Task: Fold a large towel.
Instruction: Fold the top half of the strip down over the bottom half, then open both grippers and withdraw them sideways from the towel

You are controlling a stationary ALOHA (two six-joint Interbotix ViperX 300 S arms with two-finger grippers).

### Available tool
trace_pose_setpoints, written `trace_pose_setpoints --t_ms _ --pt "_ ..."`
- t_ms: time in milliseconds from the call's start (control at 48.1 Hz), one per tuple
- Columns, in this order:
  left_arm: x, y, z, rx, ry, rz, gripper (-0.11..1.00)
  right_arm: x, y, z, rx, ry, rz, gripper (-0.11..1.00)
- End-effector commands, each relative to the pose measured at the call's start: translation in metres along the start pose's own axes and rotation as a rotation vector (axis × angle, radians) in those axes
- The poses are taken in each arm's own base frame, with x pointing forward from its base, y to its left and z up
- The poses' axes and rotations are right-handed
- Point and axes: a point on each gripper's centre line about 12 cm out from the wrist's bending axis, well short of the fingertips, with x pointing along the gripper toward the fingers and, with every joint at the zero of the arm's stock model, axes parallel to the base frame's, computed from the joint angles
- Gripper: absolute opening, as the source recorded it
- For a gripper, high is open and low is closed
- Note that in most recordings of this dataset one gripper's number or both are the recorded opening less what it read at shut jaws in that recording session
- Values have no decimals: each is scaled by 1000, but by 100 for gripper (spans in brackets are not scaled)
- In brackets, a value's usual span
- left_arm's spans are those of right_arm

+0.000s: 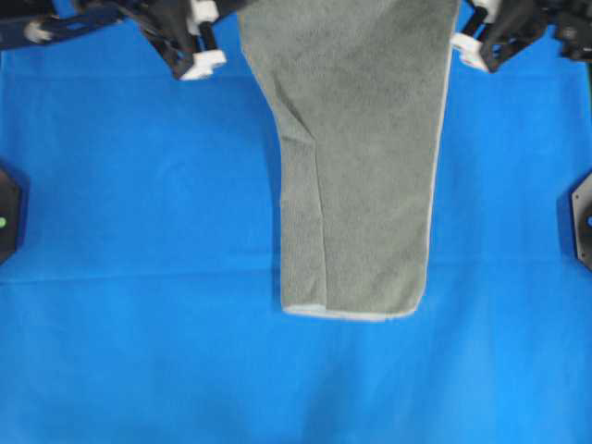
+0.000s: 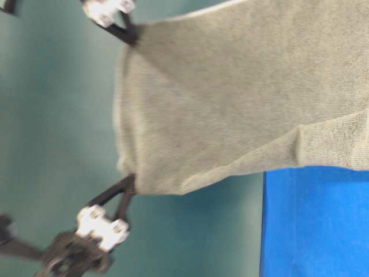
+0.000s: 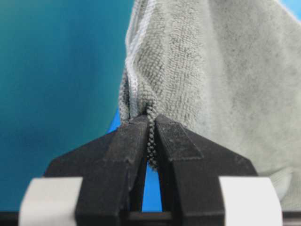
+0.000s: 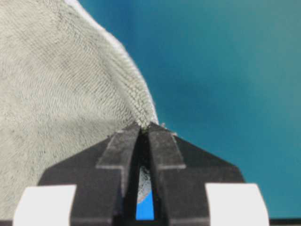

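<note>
a blue cloth covers the whole work surface in the overhead view, smooth apart from faint creases. in the table-level view a flat teal wall stands behind the scene, and the blue cover shows only at about 4 o'clock.

the towel, sage grey-green terry, hangs stretched between the two arms. in the overhead view its wide upper part runs off the frame at 12 o'clock, and it narrows to a strip ending near the centre. the lower hem, a pale stitched edge, lies on the blue cover just below the middle. a long crease runs down the left side of the strip.

the left gripper sits at about 11 o'clock overhead, just beside the towel's left edge. its wrist view shows the black jaws pinched tight on a hemmed corner, terry bunched between the fingers.

the right gripper sits at about 1 o'clock overhead, touching the towel's right edge. its wrist view shows the jaws clamped on a corner's tip, with only a thin slit between the fingers.

two dark fixtures stand at the sides: one at 9 o'clock, one at 3 o'clock. broad bare blue lies left, right and below the strip, from 4 through 8 o'clock.
</note>
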Motion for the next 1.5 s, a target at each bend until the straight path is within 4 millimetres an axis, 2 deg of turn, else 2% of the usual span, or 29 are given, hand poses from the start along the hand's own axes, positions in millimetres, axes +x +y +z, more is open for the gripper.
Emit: trace_pose_setpoints --t_ms 0,125,249,395,603,707,831,998,1351,1392,1475 --pt "-19 -7 10 7 -46 -13 3 -13 0 1 23 -5 -7 5" --pt "-31 -32 0 3 -16 -85 3 -24 21 -11 47 52 40 5" --pt "-40 -72 -10 20 31 -202 3 -33 51 -22 21 104 122 5" --pt "-40 -122 -41 34 126 -334 3 -49 91 -40 -16 196 229 5" --pt "-31 -186 -96 99 282 -479 3 -62 148 -86 -32 394 376 5" --pt "-27 -215 -111 119 300 -533 3 -61 172 -110 -32 481 424 5" --pt "-23 -241 -129 111 327 -572 3 -56 200 -135 -25 542 480 5" --pt "-14 -253 -142 38 361 -566 3 -49 219 -153 6 574 530 5" --pt "-10 -255 -140 -2 358 -560 4 -49 227 -151 37 555 579 5" --pt "-10 -256 -140 -1 356 -561 9 -49 228 -150 38 552 583 6" --pt "-10 -255 -139 -2 357 -559 30 -50 231 -147 43 540 600 6"
